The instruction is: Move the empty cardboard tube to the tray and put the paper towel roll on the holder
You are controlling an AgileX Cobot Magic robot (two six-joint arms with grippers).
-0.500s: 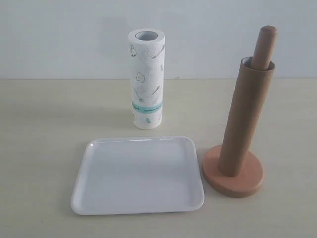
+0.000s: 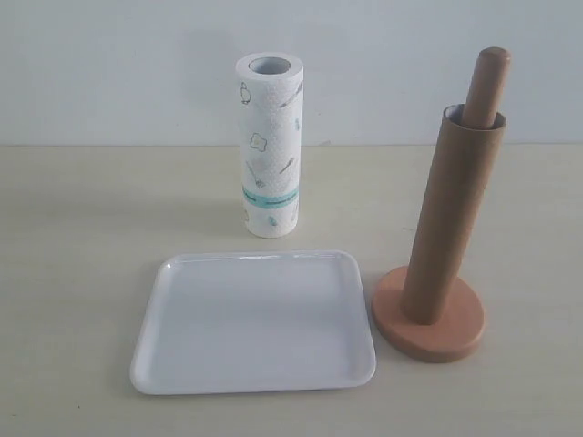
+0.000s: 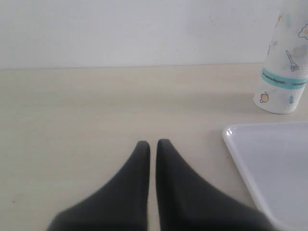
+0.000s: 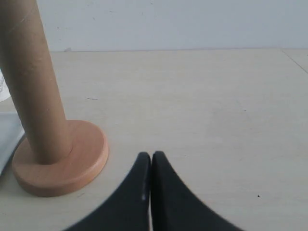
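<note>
Standing brown cardboard tube [image 2: 453, 214] sleeves slim wooden holder [image 2: 428, 323] post, round disc base.

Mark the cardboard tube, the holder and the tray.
cardboard tube [image 2: 450, 214], exterior view, middle of its wall.
holder [image 2: 492, 77], exterior view, post tip above the tube.
tray [image 2: 255, 323], exterior view, bare floor.

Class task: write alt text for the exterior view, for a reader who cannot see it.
A long brown cardboard tube sits tilted around the post of a light wooden holder with a round disc base, at right. A shallow white rectangular tray lies left of it on the pale table, and a white printed paper towel roll stands upright behind the tray.
</note>
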